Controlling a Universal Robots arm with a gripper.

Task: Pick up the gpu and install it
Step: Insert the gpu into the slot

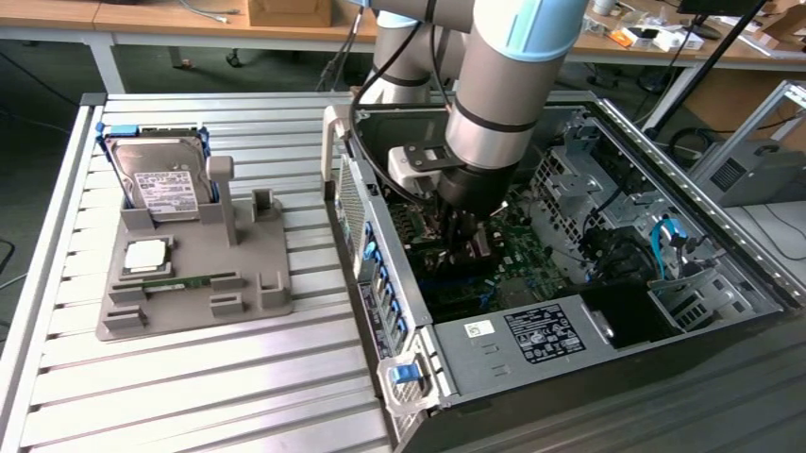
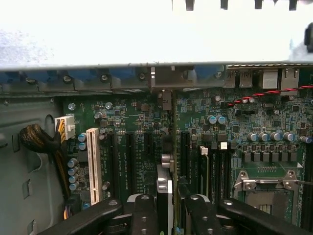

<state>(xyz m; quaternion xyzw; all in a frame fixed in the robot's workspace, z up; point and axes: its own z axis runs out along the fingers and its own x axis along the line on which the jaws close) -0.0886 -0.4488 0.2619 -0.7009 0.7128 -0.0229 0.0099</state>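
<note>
In the wrist view the gpu (image 2: 174,147) is seen edge-on: a thin green board with a dark block on one face, standing upright over the motherboard (image 2: 132,117). It lines up with the black expansion slots (image 2: 185,152), and its metal end reaches the case's rear wall. My gripper (image 2: 171,208) is shut on the card, one black finger (image 2: 144,210) on each side. In the exterior view the gripper (image 1: 461,234) is deep inside the open computer case (image 1: 542,340), low over the green board. Whether the card sits in a slot I cannot tell.
A white slot (image 2: 94,164) and a cable bundle (image 2: 39,142) lie beside the card. An empty processor socket (image 2: 266,188) is on the other side. On the slatted table, a grey holder (image 1: 189,302) carries a hard drive (image 1: 164,184), a chip (image 1: 145,255) and a memory stick (image 1: 176,282).
</note>
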